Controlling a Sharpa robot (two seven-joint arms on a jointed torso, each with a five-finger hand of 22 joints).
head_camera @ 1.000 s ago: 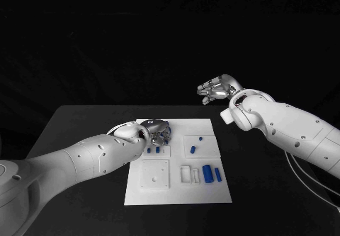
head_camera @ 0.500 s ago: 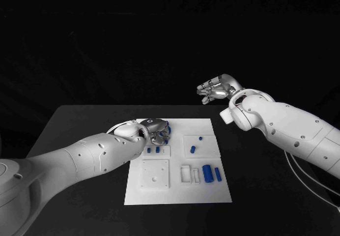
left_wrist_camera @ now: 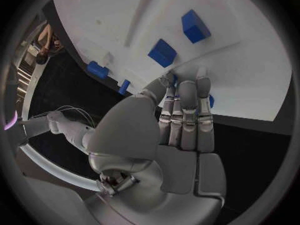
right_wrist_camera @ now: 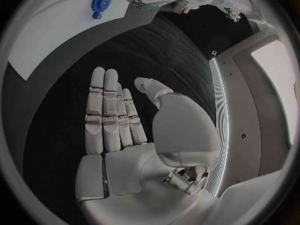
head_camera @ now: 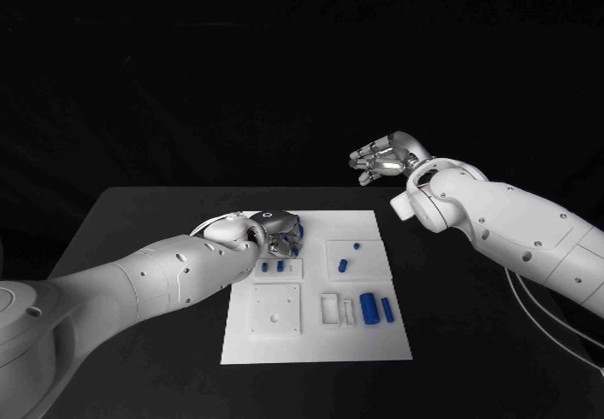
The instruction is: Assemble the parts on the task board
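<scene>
Several blue parts are lying loose on the task board (head_camera: pixel 365 349): a large cylinder (head_camera: pixel 369 308) and a slimmer one (head_camera: pixel 387 310) near its right edge, and a small piece (head_camera: pixel 344 263) higher up. So we are judging most of the assembly as left to do. Our left hand (head_camera: pixel 279 234) is pressing its fingertips (left_wrist_camera: pixel 201 80) down at the board's far left corner, where a blue part (head_camera: pixel 297 229) is peeking out; we cannot tell whether it is gripped. Our right hand (head_camera: pixel 387 157) is hovering well above the table, fingers curled in and holding nothing.
</scene>
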